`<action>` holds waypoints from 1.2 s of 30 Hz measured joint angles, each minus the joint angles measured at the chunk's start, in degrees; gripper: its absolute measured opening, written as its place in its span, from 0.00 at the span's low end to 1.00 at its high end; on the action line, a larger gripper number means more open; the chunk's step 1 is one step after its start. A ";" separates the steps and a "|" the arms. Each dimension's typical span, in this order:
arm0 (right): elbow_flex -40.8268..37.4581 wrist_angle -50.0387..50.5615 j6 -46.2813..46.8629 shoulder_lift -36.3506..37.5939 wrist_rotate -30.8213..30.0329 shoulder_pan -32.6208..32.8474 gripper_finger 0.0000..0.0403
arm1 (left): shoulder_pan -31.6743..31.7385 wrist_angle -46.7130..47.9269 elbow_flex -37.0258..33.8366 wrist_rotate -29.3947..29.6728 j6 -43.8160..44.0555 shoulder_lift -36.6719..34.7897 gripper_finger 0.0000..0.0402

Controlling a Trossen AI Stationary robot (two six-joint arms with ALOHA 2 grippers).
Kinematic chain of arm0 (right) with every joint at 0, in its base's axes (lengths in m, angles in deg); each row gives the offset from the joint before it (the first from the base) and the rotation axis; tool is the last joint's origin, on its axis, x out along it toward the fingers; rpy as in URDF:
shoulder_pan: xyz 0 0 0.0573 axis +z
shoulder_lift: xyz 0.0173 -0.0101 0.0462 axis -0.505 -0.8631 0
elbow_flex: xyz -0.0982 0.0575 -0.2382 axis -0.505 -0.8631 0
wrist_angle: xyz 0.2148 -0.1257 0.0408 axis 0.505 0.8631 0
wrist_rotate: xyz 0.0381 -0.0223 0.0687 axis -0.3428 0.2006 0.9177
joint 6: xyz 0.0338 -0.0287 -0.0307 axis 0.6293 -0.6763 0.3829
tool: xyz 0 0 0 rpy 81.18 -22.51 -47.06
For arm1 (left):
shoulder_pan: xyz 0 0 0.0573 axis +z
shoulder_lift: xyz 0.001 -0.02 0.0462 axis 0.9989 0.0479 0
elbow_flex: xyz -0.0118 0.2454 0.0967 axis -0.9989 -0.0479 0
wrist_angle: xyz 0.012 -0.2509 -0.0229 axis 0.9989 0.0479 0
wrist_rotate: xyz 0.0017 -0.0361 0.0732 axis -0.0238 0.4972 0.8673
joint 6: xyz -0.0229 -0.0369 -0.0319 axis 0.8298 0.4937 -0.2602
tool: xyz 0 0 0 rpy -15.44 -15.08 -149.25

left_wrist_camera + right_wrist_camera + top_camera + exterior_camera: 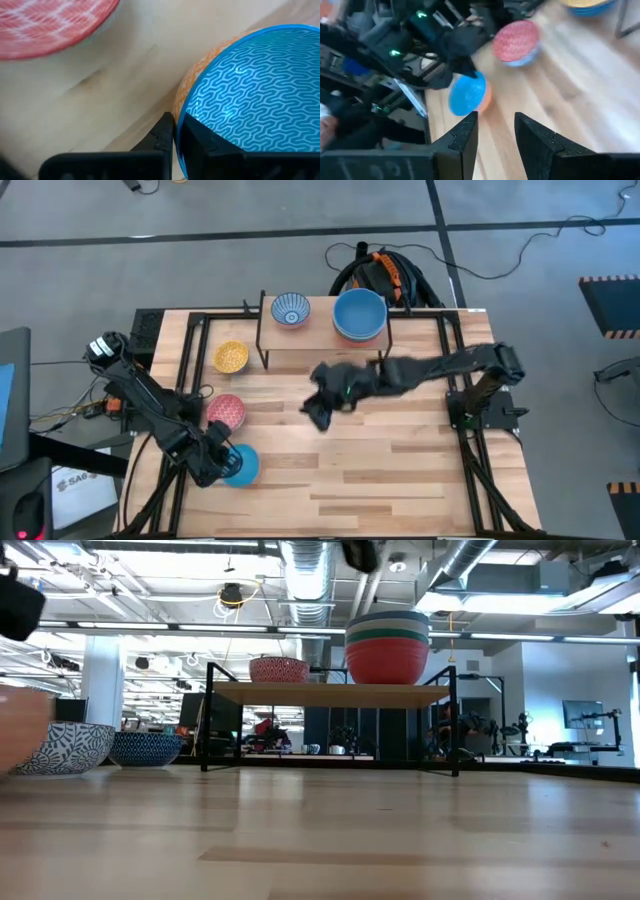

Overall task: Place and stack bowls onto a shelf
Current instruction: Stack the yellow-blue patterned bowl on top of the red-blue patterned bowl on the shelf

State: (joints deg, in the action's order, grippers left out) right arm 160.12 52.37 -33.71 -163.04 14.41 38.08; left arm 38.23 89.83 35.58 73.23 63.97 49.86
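Note:
My left gripper is near the table's front left, shut on the light blue bowl, whose outside is orange. The pink bowl and the yellow bowl stand on the table beyond it. On the shelf stand the blue-white patterned bowl and a stack topped by the large blue bowl. In the low view that stack shows red, green and cream bowls below. My right gripper hovers open over mid-table, in front of the shelf. My left gripper grips the light blue bowl by its rim, on the side toward the table's left. One finger is inside the bowl and the other finger is outside, against the orange wall. Whether the bowl's base is on the table I cannot tell.
The shelf's thin black legs stand at the table's far side, with open room under the board. Bare wood stretches across the table's middle and right. Black frame rails run along the table's sides.

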 joint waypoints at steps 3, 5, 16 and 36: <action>0.24 -1.21 -1.01 2.80 2.40 -3.27 0.38 | 2.63 -2.14 0.03 3.17 -0.45 0.00 0.01; 0.16 -1.04 -2.41 4.18 2.93 -4.68 0.38 | 4.83 -4.11 0.04 3.19 -2.67 0.06 0.01; -0.82 15.68 -15.05 2.29 3.53 -6.04 0.36 | 16.23 -12.98 0.19 7.67 -8.42 0.33 0.00; -9.04 9.96 -17.31 -4.87 13.15 -6.15 0.37 | 25.80 -14.95 14.65 4.08 -16.04 21.14 0.00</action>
State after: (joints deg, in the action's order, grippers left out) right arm 151.08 62.33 -51.02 -167.91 27.56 31.94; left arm 64.03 74.87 50.22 77.31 47.93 71.01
